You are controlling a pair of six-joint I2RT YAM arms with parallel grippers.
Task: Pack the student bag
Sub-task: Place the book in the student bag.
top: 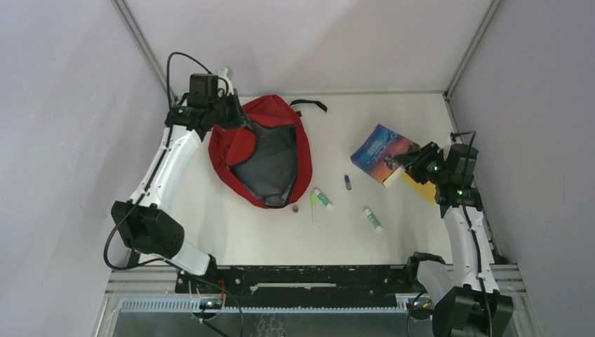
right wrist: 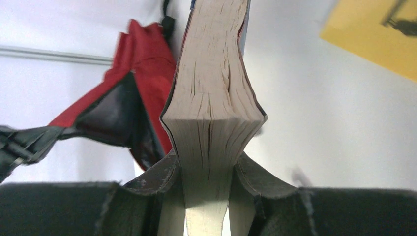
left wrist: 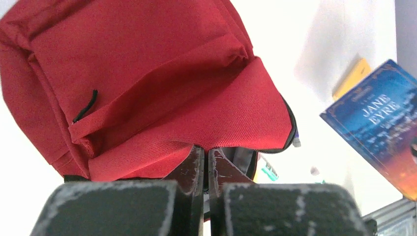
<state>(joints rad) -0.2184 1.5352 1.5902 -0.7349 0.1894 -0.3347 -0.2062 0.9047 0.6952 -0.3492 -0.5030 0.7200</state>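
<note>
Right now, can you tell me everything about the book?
The book is a thick paperback, Jane Eyre, with a blue cover turning orange and cream pages. It is shut and tilted. The right gripper is clamped on its page edge. It is over the right side of the table, with a yellow thing lying by it. I cannot tell if it touches the table.

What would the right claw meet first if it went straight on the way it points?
Shut on the book, the right claw points toward the student bag; the book's far end would probably reach it first, though depth is unclear.
</note>
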